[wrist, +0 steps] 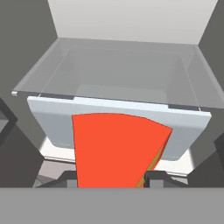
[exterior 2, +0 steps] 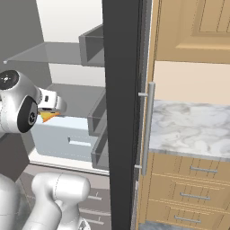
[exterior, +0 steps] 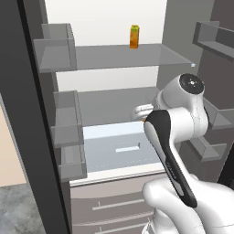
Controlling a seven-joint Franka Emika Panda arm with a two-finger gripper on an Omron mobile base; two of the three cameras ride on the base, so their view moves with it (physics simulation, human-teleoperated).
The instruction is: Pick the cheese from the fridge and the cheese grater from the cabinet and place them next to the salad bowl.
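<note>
The cheese (wrist: 116, 148) sits between my fingertips, its broad red side facing the hand camera and a thin yellow-orange edge on its right. My gripper (wrist: 111, 180) is shut on it, held in front of the open fridge (exterior: 114, 96), just above the pale blue-white drawer (wrist: 52, 120). From the right base view, an orange tip of the cheese (exterior 2: 48, 116) pokes out under the hand, with the gripper (exterior 2: 50, 111) by the drawer (exterior 2: 63, 134). In the left base view a sliver of cheese (exterior: 144, 119) shows behind the forearm. The grater and the salad bowl are out of view.
An orange carton with a green top (exterior: 134, 36) stands on the upper translucent shelf (exterior: 123, 57). The dark fridge door (exterior 2: 121, 112) stands open to my right, with door bins. Beyond it lie a marble counter (exterior 2: 188, 126), tan drawers (exterior 2: 188, 179) and a tan wall unit (exterior 2: 193, 27).
</note>
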